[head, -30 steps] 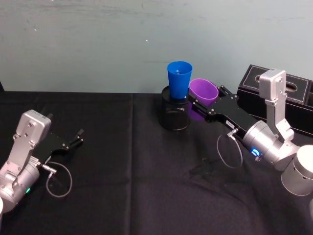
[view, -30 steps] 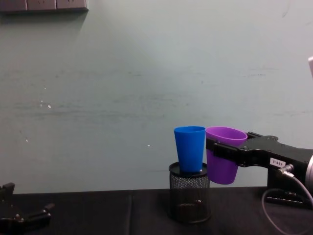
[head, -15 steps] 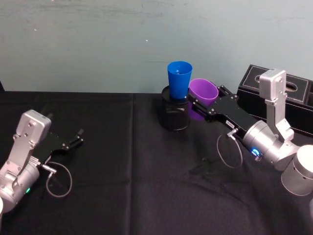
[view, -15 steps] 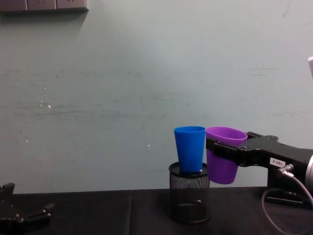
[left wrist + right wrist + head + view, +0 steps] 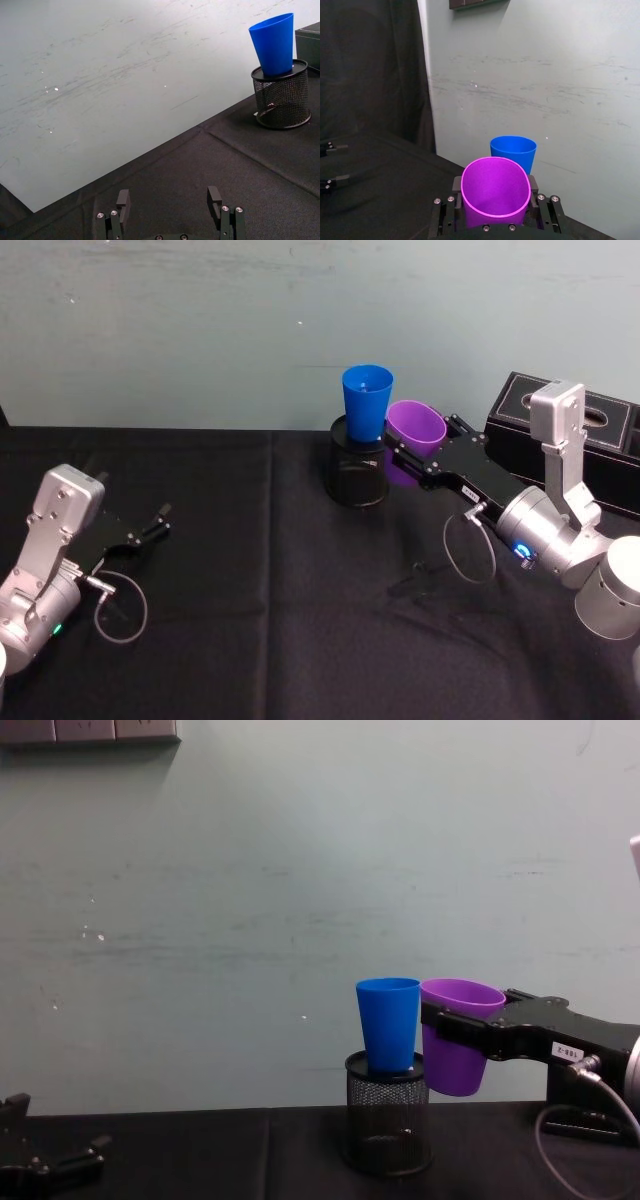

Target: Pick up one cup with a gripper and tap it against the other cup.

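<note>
The right gripper (image 5: pixel 420 440), angular black metal, has its two fingers closed partway onto the purple cup (image 5: pixel 455 1060), one on each side of the smooth plastic wall just under the wide round rim. The cup hangs between them, mouth up, clear of the black cloth (image 5: pixel 300 620) below. Just beyond the fingertips, on the claw's left, stands the blue cup (image 5: pixel 366 400), a narrower glossy taper, upright on a round black mesh holder (image 5: pixel 358 475). The purple rim sits right against the blue wall (whether they actually touch, I cannot tell). Well away on that same side, the left gripper (image 5: pixel 169 200) lies low over the cloth, fingers spread and empty.
</note>
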Robot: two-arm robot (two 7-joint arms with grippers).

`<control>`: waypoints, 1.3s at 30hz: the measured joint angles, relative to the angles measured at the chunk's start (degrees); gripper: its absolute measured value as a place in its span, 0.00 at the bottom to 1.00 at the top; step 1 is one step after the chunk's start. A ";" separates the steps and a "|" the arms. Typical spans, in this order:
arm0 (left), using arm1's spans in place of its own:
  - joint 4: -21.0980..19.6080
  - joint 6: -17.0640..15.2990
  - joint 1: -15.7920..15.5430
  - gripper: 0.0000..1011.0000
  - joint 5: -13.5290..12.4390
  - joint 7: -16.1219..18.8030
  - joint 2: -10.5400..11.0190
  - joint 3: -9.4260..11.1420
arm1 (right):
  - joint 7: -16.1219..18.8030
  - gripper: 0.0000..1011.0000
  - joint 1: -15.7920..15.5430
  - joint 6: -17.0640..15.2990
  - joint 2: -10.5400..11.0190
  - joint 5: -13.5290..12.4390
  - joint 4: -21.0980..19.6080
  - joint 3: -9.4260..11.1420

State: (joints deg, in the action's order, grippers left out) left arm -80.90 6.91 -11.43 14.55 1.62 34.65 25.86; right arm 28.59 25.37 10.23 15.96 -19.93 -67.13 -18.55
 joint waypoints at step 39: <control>0.00 0.00 0.00 1.00 0.00 0.00 0.00 0.00 | 0.05 0.72 -3.93 -5.01 3.38 -2.55 -7.19 -0.75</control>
State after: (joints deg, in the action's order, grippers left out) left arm -80.90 6.91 -11.43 14.55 1.62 34.64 25.86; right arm 28.64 21.44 5.22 19.34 -22.48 -74.32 -19.30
